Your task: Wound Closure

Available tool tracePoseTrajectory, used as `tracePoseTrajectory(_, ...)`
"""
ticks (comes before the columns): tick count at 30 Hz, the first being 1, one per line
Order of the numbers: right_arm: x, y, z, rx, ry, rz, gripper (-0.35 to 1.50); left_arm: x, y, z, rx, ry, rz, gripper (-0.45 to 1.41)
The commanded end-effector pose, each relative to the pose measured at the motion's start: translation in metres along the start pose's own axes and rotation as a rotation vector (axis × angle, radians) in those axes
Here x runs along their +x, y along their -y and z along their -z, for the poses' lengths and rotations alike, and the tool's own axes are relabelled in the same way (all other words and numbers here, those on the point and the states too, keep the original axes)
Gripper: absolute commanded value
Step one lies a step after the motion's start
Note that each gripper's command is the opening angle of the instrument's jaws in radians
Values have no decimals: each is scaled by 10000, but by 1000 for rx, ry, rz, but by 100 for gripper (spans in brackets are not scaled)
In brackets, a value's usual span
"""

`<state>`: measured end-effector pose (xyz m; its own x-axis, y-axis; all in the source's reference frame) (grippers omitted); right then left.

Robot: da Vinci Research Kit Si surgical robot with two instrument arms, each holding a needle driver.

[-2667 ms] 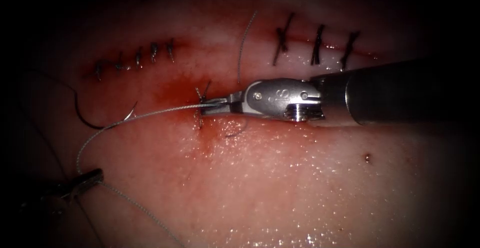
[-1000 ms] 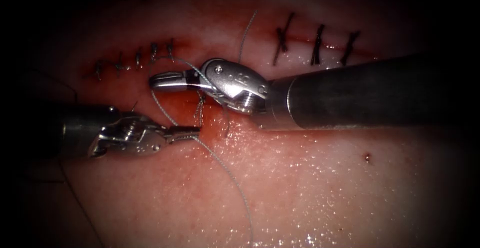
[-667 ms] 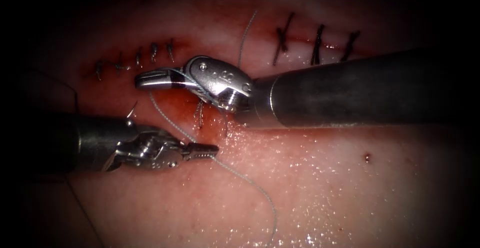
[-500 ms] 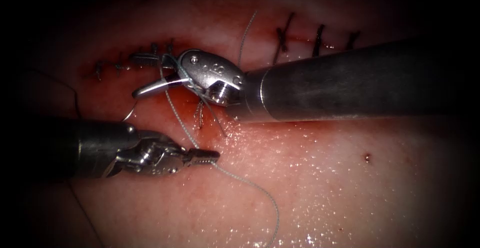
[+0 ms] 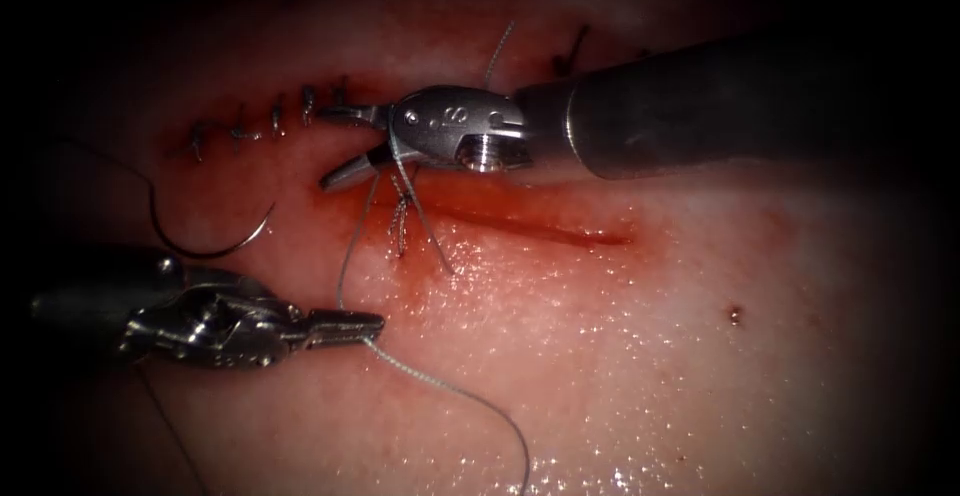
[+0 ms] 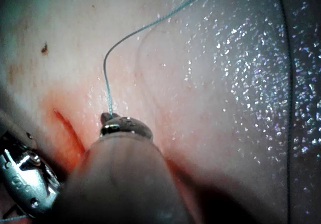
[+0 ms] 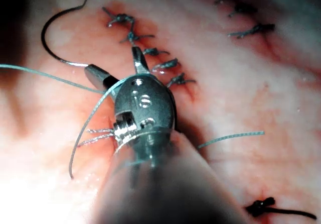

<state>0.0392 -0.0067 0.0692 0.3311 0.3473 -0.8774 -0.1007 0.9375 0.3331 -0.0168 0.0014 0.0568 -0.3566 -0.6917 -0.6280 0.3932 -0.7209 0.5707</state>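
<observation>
Left tool (image 6: 111,119), jaws seemingly gripping thread (image 6: 131,34), glistening tissue (image 6: 225,108)

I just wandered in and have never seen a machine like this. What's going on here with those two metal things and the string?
It is bench practice at stitching a cut in pork belly. The left tool is shut on the thread below the cut. The right tool has its jaws open beside a row of finished stitches, with thread looped around it and nothing gripped. The curved needle lies loose on the tissue at the left, held by neither tool. Red fluid marks the open part of the cut.
</observation>
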Motion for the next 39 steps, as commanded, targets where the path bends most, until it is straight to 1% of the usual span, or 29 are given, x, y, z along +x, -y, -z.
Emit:
tracePoseTrajectory(1, -12, 11, -9, 39, 26, 7, 138, 0, -1, -3, 14, -6, 4, -45)
tracePoseTrajectory(3, -21, 19, -9, 88, 52, 21, 136, -4, 8, 7, 44, -13, 5, -45)
tracePoseTrajectory(6, -33, 31, -10, 141, 68, 9, 135, -10, 16, 18, 109, -20, -50, -45)
tracePoseTrajectory(8, -39, 37, -10, 183, 80, -7, 135, -14, 20, 24, 160, -61, -45, -45)
tracePoseTrajectory(12, -47, 48, -9, 270, 90, -44, 131, -25, 27, 31, 165, -83, -47, -45)
tracePoseTrajectory(14, -48, 51, -7, 322, 85, -61, 125, -31, 30, 34, 166, -96, -47, -45)
tracePoseTrajectory(17, -49, 54, -3, 385, 47, -93, 115, -43, 32, 38, 178, -157, -60, -45)
tracePoseTrajectory(19, -49, 57, -1, 433, 27, -121, 111, -52, 32, 39, 183, -209, -23, -45)
tracePoseTrajectory(20, -50, 58, 0, 454, 12, -136, 111, -57, 32, 39, 184, -225, -9, -45)
tracePoseTrajectory(26, -50, 64, 3, 593, -97, -207, 94, -88, 30, 35, 191, -298, 15, -45)
tracePoseTrajectory(33, -41, 66, 8, 626, -232, -262, 93, -120, 16, 23, 177, -352, 29, -45)
tracePoseTrajectory(39, -30, 60, 18, 639, -350, -312, 93, -138, -8, 10, 159, -338, 45, -45)
